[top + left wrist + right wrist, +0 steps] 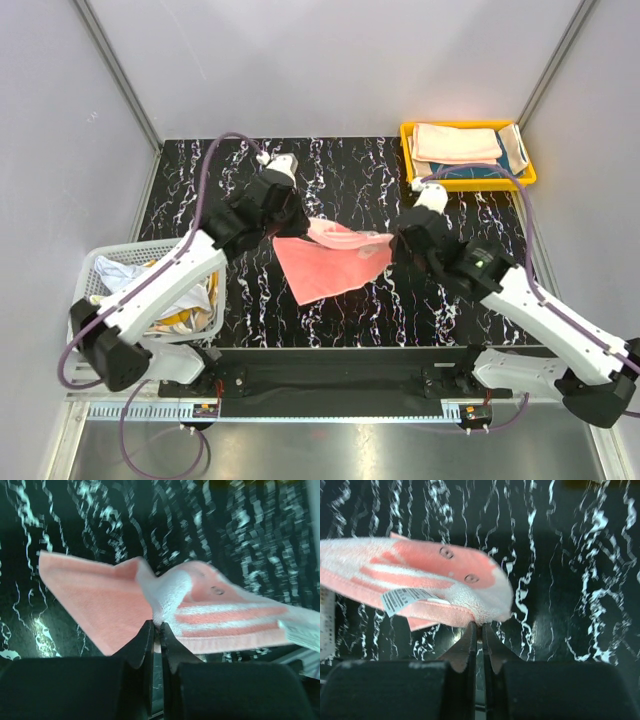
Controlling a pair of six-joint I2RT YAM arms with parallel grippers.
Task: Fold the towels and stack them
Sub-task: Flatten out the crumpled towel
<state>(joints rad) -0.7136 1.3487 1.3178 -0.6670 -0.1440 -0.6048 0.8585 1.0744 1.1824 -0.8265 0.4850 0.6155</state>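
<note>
Workflow explains the layout: loose towels [190, 318] sit bunched in the white mesh basket [120, 249] at the left of the bench [440, 300], and folded towels [455, 143] lie stacked in the yellow tray [468, 184] at the far right corner. So we judge the pink towel [325, 265] in the middle to be the piece in hand. Its near part lies on the bench, and its far edge is lifted between our two arms. We take it that we raise that edge so the cloth can be opened out and spread flat. Our left pincer [156, 626] is pressed together on a raised ridge of the pink cloth. Our right pincer [479, 626] is likewise closed thin, nipping the towel's edge near its white label [402, 599].
</note>
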